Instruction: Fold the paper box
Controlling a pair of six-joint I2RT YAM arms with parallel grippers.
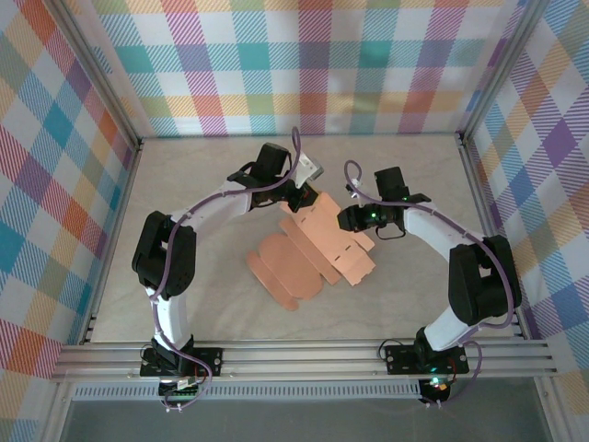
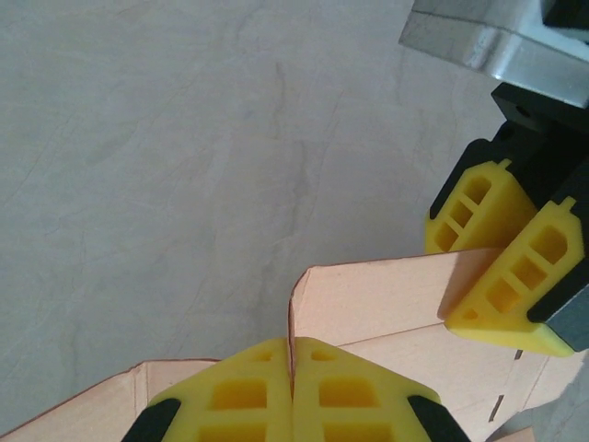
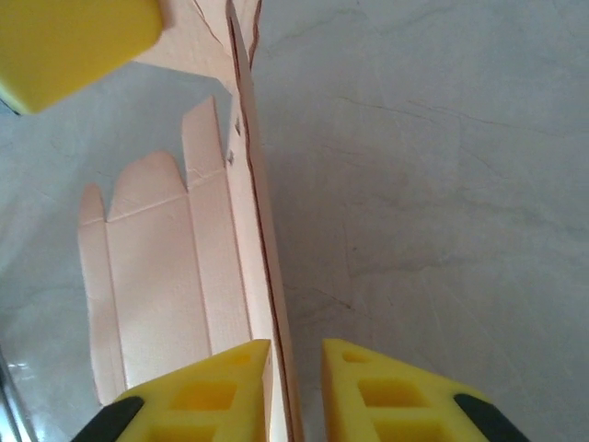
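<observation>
The paper box [image 1: 308, 253] is a salmon-orange die-cut sheet lying mostly flat mid-table, its far end lifted between the two grippers. My left gripper [image 1: 296, 199] is shut on a raised flap, the card's edge pinched between its yellow pads [image 2: 293, 348]. The upright panel [image 2: 386, 295] runs right to the right gripper's fingers [image 2: 515, 276]. My right gripper [image 1: 348, 219] stands open [image 3: 294, 354] astride that upright wall [image 3: 262, 267], the card against its left pad with a gap to the right one. Scalloped flaps [image 3: 152, 258] lie flat beyond.
The pale marbled table [image 1: 212, 184] is ringed by plaid walls [image 1: 55, 184]. Aluminium rails [image 1: 304, 359] run along the near edge, with both arm bases bolted there. A yellow left fingertip [image 3: 74, 41] sits at the right wrist view's upper left.
</observation>
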